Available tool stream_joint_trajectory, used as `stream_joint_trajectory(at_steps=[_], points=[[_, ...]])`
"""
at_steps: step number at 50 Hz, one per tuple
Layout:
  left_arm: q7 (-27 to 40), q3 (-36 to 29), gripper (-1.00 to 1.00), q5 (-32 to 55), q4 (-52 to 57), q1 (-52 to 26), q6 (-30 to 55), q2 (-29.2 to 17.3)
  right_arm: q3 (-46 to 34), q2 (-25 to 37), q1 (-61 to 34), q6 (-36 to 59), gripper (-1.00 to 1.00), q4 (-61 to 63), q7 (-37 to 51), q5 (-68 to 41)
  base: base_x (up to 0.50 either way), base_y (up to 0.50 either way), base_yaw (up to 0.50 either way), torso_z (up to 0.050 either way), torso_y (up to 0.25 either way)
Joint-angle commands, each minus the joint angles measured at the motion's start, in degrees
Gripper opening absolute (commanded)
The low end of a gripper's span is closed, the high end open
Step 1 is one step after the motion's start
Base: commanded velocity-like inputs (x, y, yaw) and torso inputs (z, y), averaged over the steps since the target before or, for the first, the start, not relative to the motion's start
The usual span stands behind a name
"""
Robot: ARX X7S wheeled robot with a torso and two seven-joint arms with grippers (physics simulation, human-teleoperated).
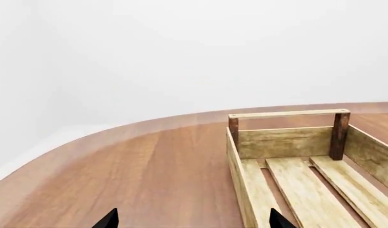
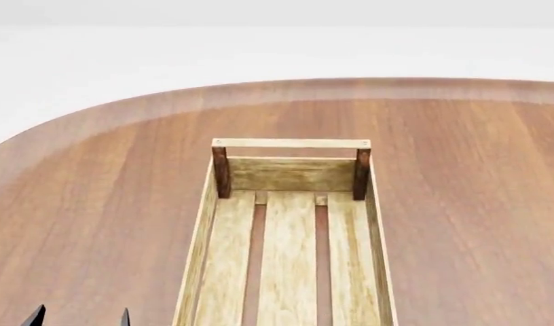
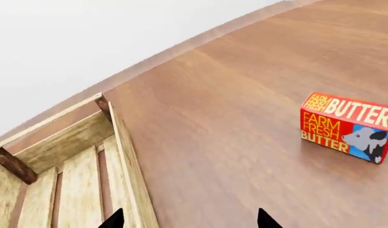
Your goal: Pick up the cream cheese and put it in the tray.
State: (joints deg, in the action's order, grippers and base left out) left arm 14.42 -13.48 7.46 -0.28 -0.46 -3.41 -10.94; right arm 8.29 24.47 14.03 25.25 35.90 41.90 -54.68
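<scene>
Table [image 2: 458, 204]: brown wood with a rounded far edge against a pale blank backdrop; it fills most of every view and its near part is cut off by the frame.
Tray [image 2: 290, 174]: long light-wood crate in the middle of the table, running from near to far; only its far end shows, with dark corner posts, a handle bar across them and three bottom slats. The near end is cut off in all views.
Butter box [image 3: 347, 125]: red-orange carton lying on its long side on the table, well to the right of the tray; seen only from the right wrist.
Left gripper [image 2: 79, 317]: two dark fingertips at the head view's lower edge, just left of the tray; jaws apart, nothing between them. The rest is cut off.
Right gripper [image 3: 189, 219]: only two dark tips show, spread wide over bare table beside the tray's right wall, holding nothing.
Cream cheese: in no view, so I cannot tell where it lies.
</scene>
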Motion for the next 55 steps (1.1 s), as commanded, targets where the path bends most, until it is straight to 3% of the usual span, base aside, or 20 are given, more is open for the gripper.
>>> stream_joint_trajectory(at_steps=[1,34,55], points=[[0.4,-0.2,1.0,0.3,-0.3,-0.1,-0.3,-0.1,7.8,4.4,6.2,7.6,1.0,12.8,9.7,-18.3,0.0,0.0,0.0,0.0,0.0],[1.0,-1.1,1.0,1.4,-0.3,-0.3,-0.2,-0.8,20.5,7.2,19.9,4.3,1.0,17.2,12.9,-23.7,0.0,0.0,0.0,0.0,0.0],[1.5,-1.6,1.0,1.8,-0.5,-0.4,-0.3,-1.2,32.5,3.6,27.9,-0.3,1.0,15.1,7.0,-25.6,0.0,0.0,0.0,0.0,0.0]])
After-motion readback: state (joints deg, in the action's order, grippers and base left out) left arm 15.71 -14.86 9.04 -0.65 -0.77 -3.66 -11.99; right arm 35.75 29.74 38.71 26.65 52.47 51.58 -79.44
